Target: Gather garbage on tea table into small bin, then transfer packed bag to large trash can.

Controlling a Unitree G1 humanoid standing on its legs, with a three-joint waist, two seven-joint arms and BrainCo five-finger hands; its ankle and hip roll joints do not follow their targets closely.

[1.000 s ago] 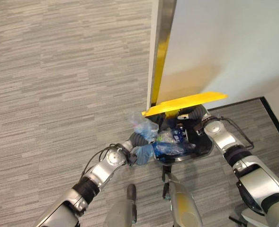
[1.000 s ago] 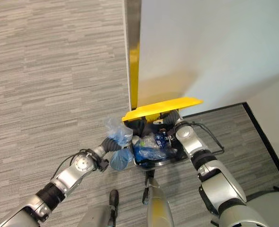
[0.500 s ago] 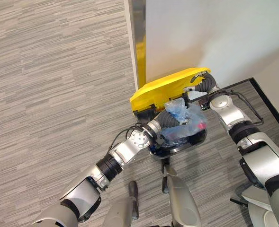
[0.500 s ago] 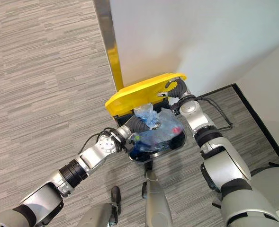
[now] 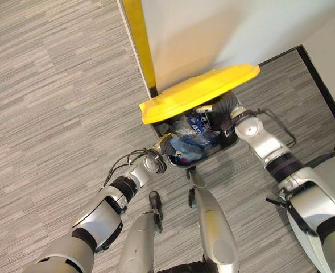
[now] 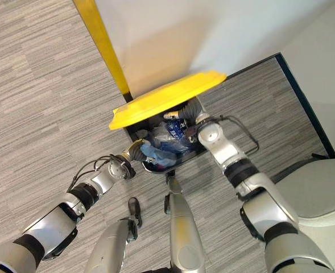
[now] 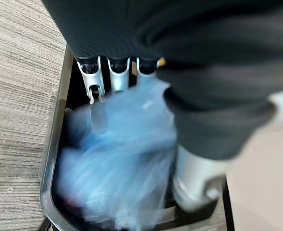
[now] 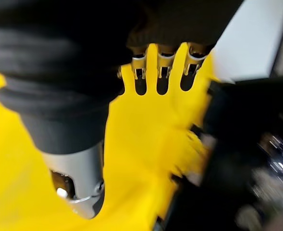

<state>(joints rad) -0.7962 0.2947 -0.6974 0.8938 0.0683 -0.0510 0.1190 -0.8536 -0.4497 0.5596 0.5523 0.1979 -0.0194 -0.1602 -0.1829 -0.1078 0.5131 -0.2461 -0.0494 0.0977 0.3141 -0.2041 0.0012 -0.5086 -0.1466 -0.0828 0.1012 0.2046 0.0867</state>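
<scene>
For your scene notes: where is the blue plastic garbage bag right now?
In the left eye view, the blue plastic garbage bag sits inside the black large trash can, under its raised yellow lid, between the left hand and right hand.

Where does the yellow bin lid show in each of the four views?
Left eye view: yellow lid, raised above the black bin.
Right eye view: upper centre, above the blue bag.
Left wrist view: a yellow sliver at the edge, probably the lid.
Right wrist view: against the right hand.
Shared landmark: the black bin.
</scene>
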